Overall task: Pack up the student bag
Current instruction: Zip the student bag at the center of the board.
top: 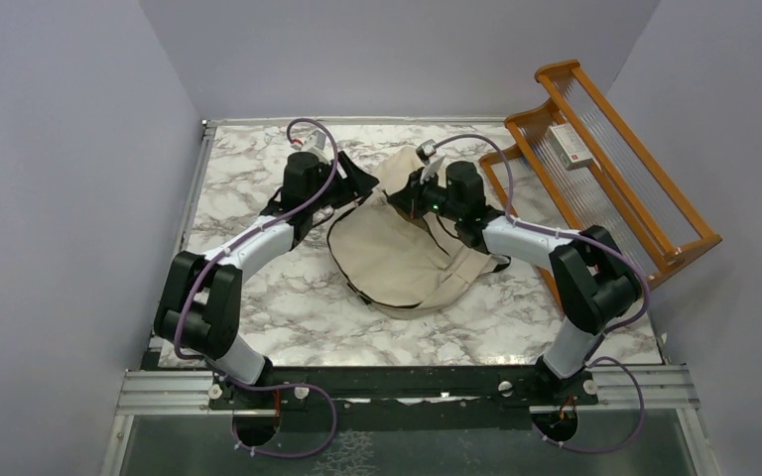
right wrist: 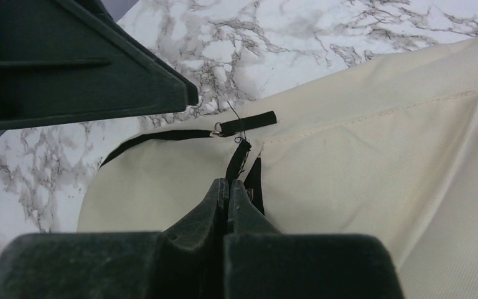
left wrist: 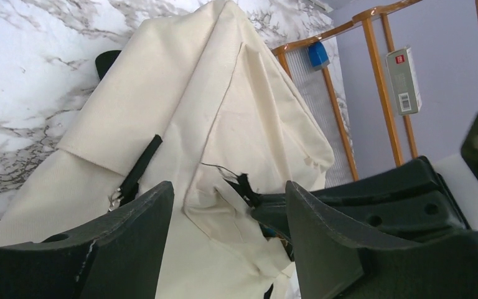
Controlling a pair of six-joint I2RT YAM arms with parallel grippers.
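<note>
Cream cloth: the student bag (top: 397, 260) lies slumped mid-table on the marble top (top: 258, 297); we note the left gripper (left wrist: 228, 187) with jaws wide apart, bag cloth between them; the right gripper (right wrist: 228, 182) has jaws pressed together, seemingly pinching a black tab (right wrist: 238, 159) at the bag's zip edge.

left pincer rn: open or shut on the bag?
Open. In the left wrist view the left pincer's fingers stand well apart, with the student bag's cream fabric showing in the gap and nothing clamped.
</note>
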